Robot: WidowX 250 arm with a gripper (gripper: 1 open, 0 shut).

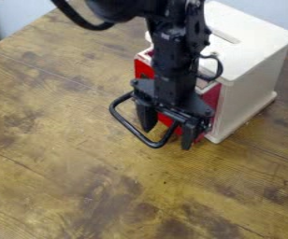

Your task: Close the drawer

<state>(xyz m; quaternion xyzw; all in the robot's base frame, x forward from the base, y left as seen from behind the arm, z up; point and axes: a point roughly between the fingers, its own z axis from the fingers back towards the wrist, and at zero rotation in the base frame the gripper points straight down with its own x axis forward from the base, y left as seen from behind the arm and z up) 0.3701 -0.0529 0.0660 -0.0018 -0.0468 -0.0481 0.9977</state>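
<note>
The red drawer (143,69) stands partly pulled out of the cream-white cabinet (252,70). Its black wire loop handle (124,126) sticks out toward the front left. My gripper (168,126) points straight down right in front of the drawer's face and hides most of it. The gripper is open and holds nothing. One finger (144,119) comes down over the handle loop, the other (191,133) near the drawer's lower right corner. Whether a finger touches the drawer or the handle cannot be told.
The cabinet sits at the back right of a worn wooden table (59,168). The black arm (172,28) reaches in from the top of the view, above the cabinet's left side.
</note>
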